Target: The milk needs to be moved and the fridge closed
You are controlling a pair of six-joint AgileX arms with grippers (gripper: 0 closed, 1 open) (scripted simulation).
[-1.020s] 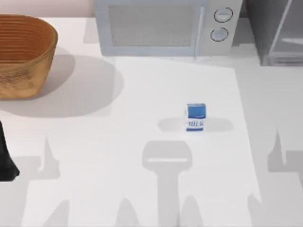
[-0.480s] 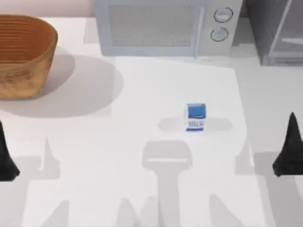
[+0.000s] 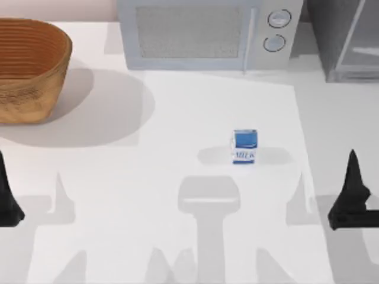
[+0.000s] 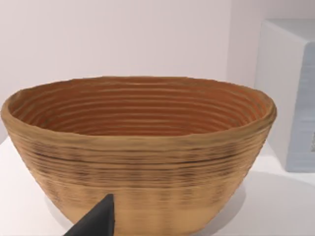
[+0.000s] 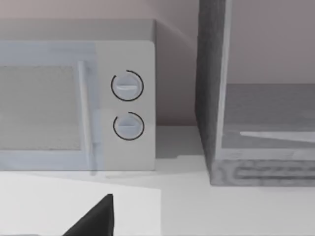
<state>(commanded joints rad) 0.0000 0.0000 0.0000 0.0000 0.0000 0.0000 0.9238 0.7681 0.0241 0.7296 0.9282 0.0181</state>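
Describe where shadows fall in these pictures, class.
Top view: the woven brown basket throws a broad soft shadow to its right; the small blue milk carton sits in a pale oval one. Left wrist view: shade under the basket's base.

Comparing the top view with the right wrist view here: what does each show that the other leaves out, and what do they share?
Top view alone: the milk upright on the table, the basket, the left claw at the left edge, the right claw near the right edge. Right wrist view alone: a shelf inside the fridge. Shared: the microwave, its two knobs, the fridge.
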